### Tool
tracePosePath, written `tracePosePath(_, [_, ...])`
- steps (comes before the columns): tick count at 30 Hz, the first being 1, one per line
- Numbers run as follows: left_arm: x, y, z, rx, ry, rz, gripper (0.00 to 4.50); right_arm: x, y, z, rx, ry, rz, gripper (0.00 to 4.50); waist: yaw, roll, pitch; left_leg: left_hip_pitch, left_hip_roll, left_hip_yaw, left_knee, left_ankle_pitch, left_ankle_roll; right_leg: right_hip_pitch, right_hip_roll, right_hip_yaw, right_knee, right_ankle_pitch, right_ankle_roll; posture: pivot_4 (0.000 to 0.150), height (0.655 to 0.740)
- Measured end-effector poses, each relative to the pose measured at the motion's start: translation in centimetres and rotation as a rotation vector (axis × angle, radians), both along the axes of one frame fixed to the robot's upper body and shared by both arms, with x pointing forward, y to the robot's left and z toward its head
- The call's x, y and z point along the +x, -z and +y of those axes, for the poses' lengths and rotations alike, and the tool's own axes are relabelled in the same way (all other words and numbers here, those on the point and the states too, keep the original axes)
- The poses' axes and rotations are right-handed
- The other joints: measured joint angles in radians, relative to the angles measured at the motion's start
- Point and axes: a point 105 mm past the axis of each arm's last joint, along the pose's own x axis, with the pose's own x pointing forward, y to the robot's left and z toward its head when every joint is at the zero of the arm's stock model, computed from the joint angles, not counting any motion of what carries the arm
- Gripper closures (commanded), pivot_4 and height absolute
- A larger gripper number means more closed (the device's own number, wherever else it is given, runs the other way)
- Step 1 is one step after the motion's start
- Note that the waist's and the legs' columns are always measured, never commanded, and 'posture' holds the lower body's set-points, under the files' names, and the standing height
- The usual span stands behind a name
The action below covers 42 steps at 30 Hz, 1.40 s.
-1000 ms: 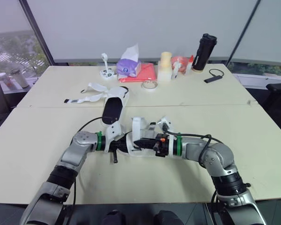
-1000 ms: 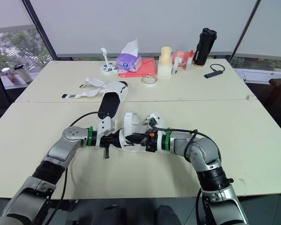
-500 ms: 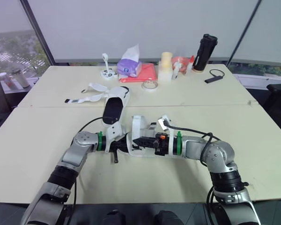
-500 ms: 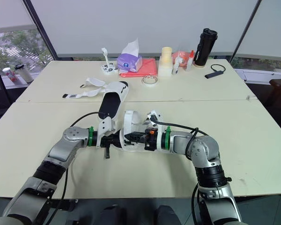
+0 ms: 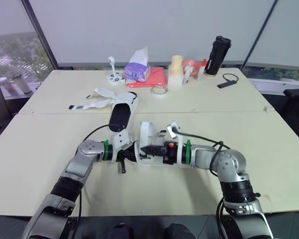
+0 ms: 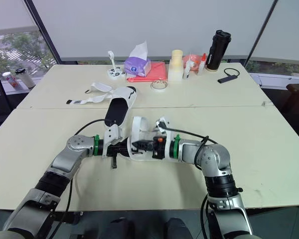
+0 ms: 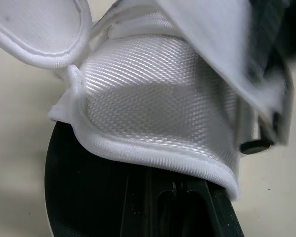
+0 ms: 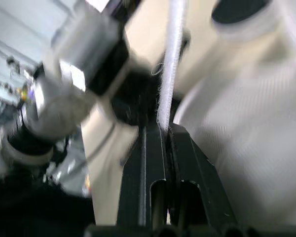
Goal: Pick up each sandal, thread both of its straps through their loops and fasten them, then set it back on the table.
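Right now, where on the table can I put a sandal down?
Bare: the right side, from the cable to the front edge; the front left corner. Crowded: behind, by the tissue box; midway, the held sandal and spare sandal.

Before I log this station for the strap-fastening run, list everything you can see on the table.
held sandal: one, white straps and black sole, near side, between the grippers
second sandal: one, white and black, mid-table, straps lying open to its left
tissue box: one, purple, far side
flat red item: one, beside the tissue box
tape roll: one, pale, in front of the flat red item
cylinder: one, cream, far side
bottle: one, black, far right
cable: one, black, near the bottle
table: one, cream
left gripper: one, black, at the held sandal
right gripper: one, black, shut on the held sandal's strap
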Motion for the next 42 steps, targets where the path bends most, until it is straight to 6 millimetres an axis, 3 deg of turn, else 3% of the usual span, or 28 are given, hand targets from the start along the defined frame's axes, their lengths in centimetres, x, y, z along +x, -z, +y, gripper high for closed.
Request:
tracePosePath(3, [0.0,0.0,0.0,-0.001,0.002,-0.001,4.50,0.5,-0.8,-0.2,0.027,0.021,-0.015,4.43,0.001,0.000,0.000,0.000,0.000,0.000,0.000,0.000,0.000,0.000,0.000,0.000,0.000,0.000,0.000,0.150,0.7400])
tracePosePath(9, [-0.1,0.0,0.0,-0.002,0.000,0.000,4.50,-0.1,1.1,-0.3,-0.003,0.015,0.040,4.43,-0.001,0.000,0.000,-0.001,0.000,0.000,0.000,0.000,0.000,0.000,0.000,0.000,0.000,0.000,0.000,0.150,0.7400])
tracePosePath(21, [-0.1,0.1,0.0,-0.003,-0.005,-0.002,4.50,-2.1,1.9,-0.3,0.014,-0.039,0.116,4.43,-0.001,0.000,0.000,-0.001,0.000,0.000,0.000,0.000,0.000,0.000,0.000,0.000,-0.001,0.000,0.000,0.150,0.7400])
tracePosePath(30, [-0.1,0.1,-0.1,-0.004,-0.006,-0.001,4.50,-1.6,2.3,-0.4,-0.033,-0.015,0.076,4.43,-0.001,0.000,0.000,-0.001,0.000,0.000,0.000,0.000,0.000,0.000,0.000,0.000,-0.001,0.000,0.000,0.150,0.7400])
tracePosePath(36, [-0.1,0.1,-0.1,-0.004,-0.006,-0.001,4.50,-0.4,-0.3,-0.9,0.041,0.015,0.027,4.43,-0.001,0.000,0.000,-0.001,0.000,0.000,0.000,0.000,0.000,0.000,0.000,0.000,-0.001,0.000,0.000,0.150,0.7400])
tracePosePath(42, [-0.1,0.1,-0.1,-0.005,-0.006,-0.001,4.50,-0.8,1.2,-0.9,0.016,0.012,0.070,4.43,-0.001,0.000,0.000,-0.001,0.000,0.000,0.000,0.000,0.000,0.000,-0.001,0.000,-0.001,0.000,0.000,0.150,0.7400])
